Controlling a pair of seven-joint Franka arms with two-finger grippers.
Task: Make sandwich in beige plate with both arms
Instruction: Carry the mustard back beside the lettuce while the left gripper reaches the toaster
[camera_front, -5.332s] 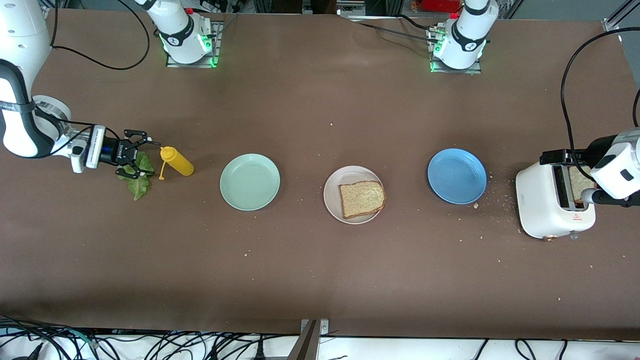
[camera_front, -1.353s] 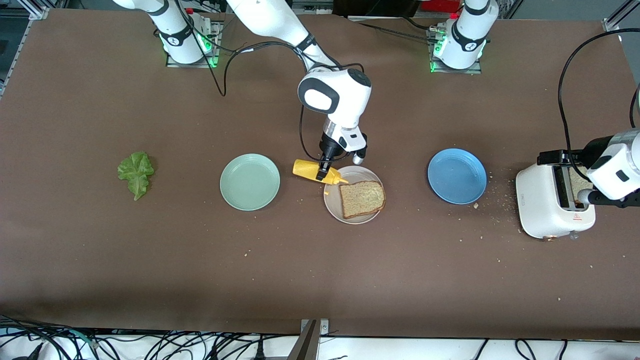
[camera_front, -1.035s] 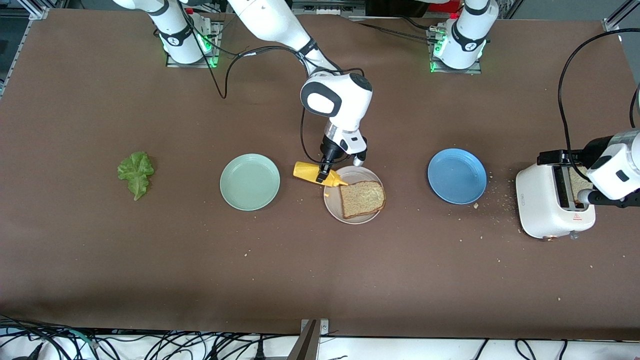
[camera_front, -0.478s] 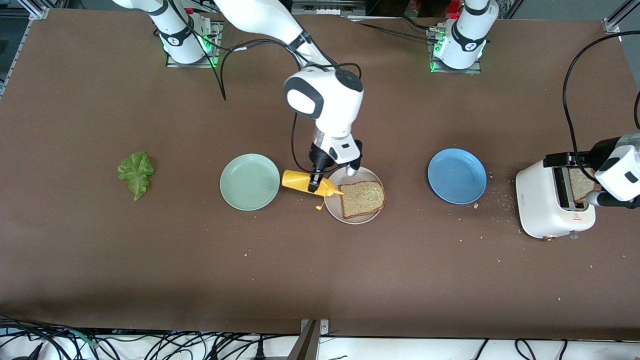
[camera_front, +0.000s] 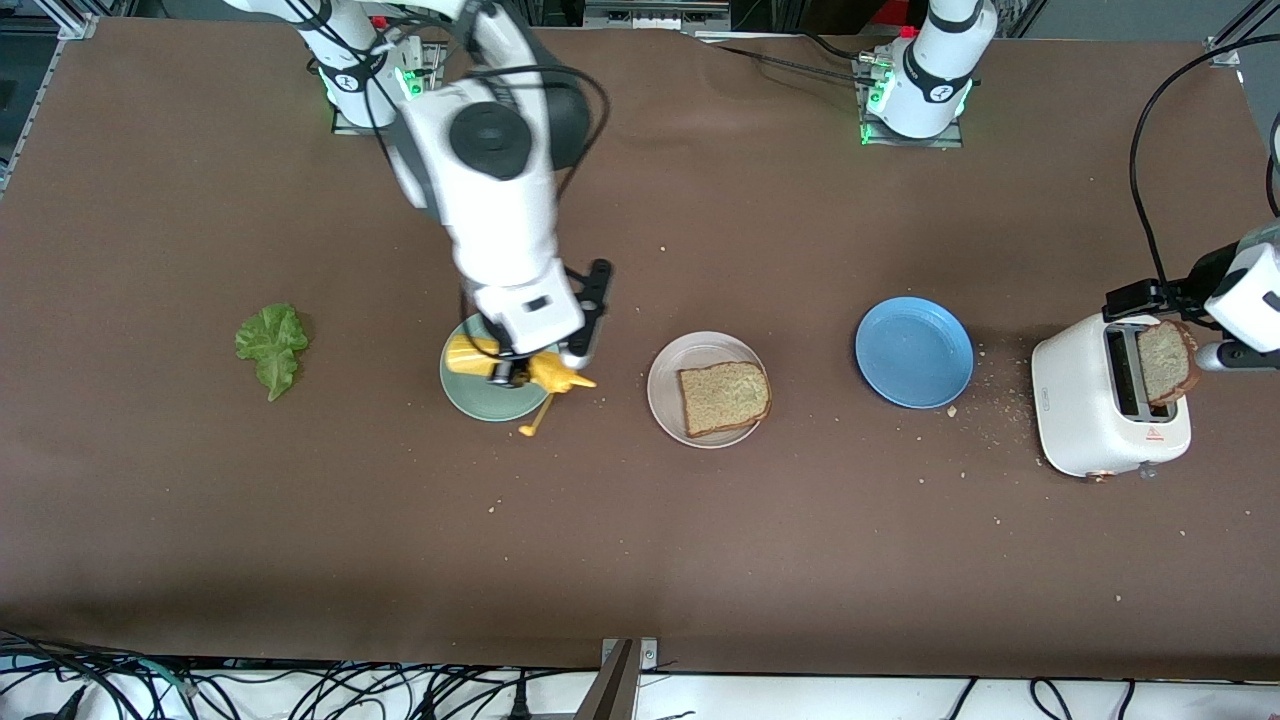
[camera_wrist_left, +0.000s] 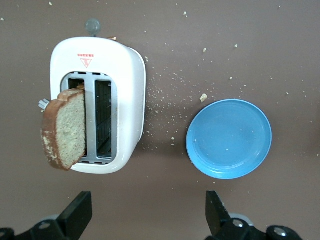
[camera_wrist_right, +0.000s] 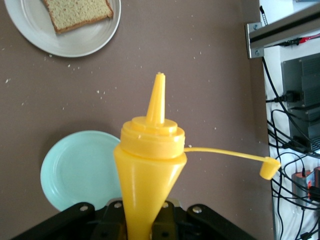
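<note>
The beige plate (camera_front: 668, 400) (camera_wrist_right: 30, 35) lies mid-table with one brown toast slice (camera_front: 724, 397) (camera_wrist_right: 77, 12) flat on it. A green lettuce leaf (camera_front: 270, 348) lies on the table toward the right arm's end. My right gripper (camera_front: 505, 370) (camera_wrist_right: 145, 220) is shut on a yellow squeeze bottle (camera_front: 520, 368) (camera_wrist_right: 150, 165), held over the mint-green plate (camera_front: 480, 405) (camera_wrist_right: 75, 175), its cap dangling on its strap. A second toast slice (camera_front: 1165, 362) (camera_wrist_left: 67, 129) sticks up, tilted, out of the white toaster (camera_front: 1085, 410) (camera_wrist_left: 127, 90). My left gripper (camera_wrist_left: 147, 210) hangs open above the table beside the toaster, nothing between its fingers.
A blue plate (camera_front: 913, 352) (camera_wrist_left: 229, 139) sits between the beige plate and the toaster. Crumbs are scattered round the toaster. A black cable runs from my left gripper toward the left arm's end of the table.
The right arm has carried the yellow bottle from the beige plate's edge to over the mint-green plate. The left arm has shifted a little, and the toast slice stands higher out of the toaster.
</note>
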